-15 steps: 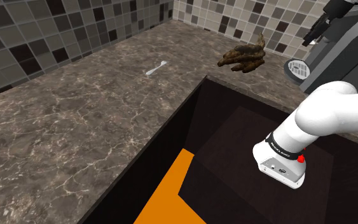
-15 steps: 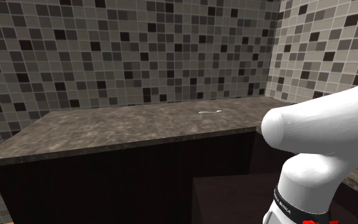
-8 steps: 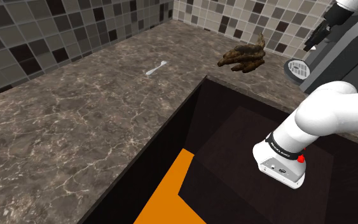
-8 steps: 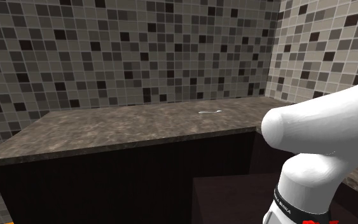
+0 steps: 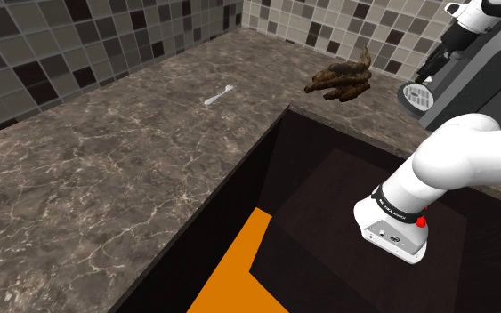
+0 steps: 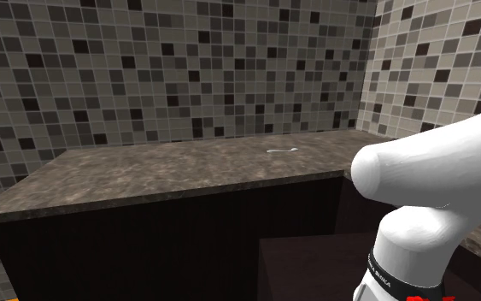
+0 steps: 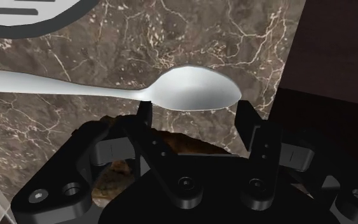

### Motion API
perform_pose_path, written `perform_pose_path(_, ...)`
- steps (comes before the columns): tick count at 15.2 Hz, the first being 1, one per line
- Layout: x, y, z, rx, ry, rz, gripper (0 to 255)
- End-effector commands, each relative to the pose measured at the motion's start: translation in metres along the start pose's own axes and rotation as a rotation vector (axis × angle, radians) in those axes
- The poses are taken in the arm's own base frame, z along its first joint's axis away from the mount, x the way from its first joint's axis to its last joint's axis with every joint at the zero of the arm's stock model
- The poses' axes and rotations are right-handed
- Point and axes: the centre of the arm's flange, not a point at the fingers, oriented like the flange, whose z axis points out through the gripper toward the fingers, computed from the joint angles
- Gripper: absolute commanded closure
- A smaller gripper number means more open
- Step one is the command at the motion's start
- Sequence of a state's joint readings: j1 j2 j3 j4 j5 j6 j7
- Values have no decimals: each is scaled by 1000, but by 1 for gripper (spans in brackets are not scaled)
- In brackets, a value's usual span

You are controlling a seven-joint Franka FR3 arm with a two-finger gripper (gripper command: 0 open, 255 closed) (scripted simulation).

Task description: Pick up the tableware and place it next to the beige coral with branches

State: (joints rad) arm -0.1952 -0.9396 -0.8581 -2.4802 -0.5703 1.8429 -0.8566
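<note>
Shoulder view first: the dark marbled surface (image 5: 106,160) ran along 2 walls of small grey, beige and black tiles (image 5: 70,44) and bent round a deep dark recess (image 5: 346,204), where an orange patch of floor (image 5: 239,267) showed. The white Franka arm (image 5: 453,160) rose from this view's lower right. Its black claw (image 5: 433,60) hung high at the upper right, in front of a grey appliance (image 5: 484,71) with a round white-rimmed base (image 5: 411,93).

A brown branched coral (image 5: 340,82) sat on the surface near the corner, just to the left of that base in this view. The tableware, a spoon, was in the claw; another small pale thing lay flat on the surface, well apart from the coral and from the claw.

In the second exterior view the small pale thing lay far back on the surface (image 6: 187,167) near the tiled wall (image 6: 161,68), and the arm (image 6: 435,180) stood large at that view's right.

In the wrist view the claw (image 7: 196,112) stood closed, its 2 fingers (image 7: 145,111) clasping the spoon's bowl. The spoon (image 7: 196,89) showed between the fingertips, held above the marbled surface (image 7: 203,32), and a bit of the coral (image 7: 177,145) showed between the fingers.
</note>
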Motion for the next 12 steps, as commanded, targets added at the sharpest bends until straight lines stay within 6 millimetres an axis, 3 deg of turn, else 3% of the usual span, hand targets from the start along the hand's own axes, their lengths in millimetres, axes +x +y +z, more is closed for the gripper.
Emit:
perform_pose_path(1,-3,0,10,0,0,0,255)
perform_pose_path(12,-12,-2,68,0,0,0,255)
